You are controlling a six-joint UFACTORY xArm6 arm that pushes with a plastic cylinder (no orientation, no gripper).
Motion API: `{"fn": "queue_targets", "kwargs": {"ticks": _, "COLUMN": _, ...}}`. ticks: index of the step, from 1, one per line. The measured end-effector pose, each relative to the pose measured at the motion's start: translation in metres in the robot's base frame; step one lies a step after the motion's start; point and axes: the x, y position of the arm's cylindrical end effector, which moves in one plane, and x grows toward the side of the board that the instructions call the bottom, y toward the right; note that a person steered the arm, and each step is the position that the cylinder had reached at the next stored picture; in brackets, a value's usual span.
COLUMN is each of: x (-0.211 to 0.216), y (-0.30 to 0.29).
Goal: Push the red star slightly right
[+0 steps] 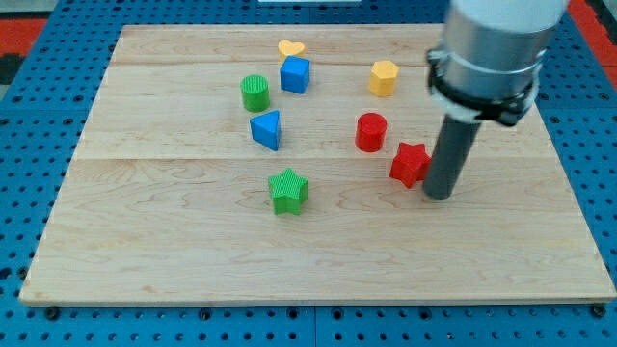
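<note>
The red star (409, 163) lies on the wooden board (193, 251), right of centre. My tip (439, 196) is on the board just to the right of the star and slightly below it, very close to or touching its right edge. The dark rod rises from there toward the view's top right. A red cylinder (370, 131) stands just up and left of the star.
A yellow hexagon block (384, 77) is near the view's top. A blue cube (295, 74) and a yellow heart (291, 47) sit top centre. A green cylinder (254, 93), a blue triangle (267, 129) and a green star (288, 191) are left of centre.
</note>
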Motion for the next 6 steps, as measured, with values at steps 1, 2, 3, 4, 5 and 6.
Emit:
{"fn": "queue_targets", "kwargs": {"ticks": 1, "x": 0.036, "y": 0.001}}
{"fn": "queue_targets", "kwargs": {"ticks": 2, "x": 0.013, "y": -0.08}}
{"fn": "queue_targets", "kwargs": {"ticks": 3, "x": -0.021, "y": -0.083}}
{"fn": "queue_targets", "kwargs": {"ticks": 4, "x": -0.019, "y": 0.009}}
{"fn": "queue_targets", "kwargs": {"ticks": 5, "x": -0.003, "y": 0.014}}
{"fn": "queue_targets", "kwargs": {"ticks": 6, "x": 0.013, "y": 0.053}}
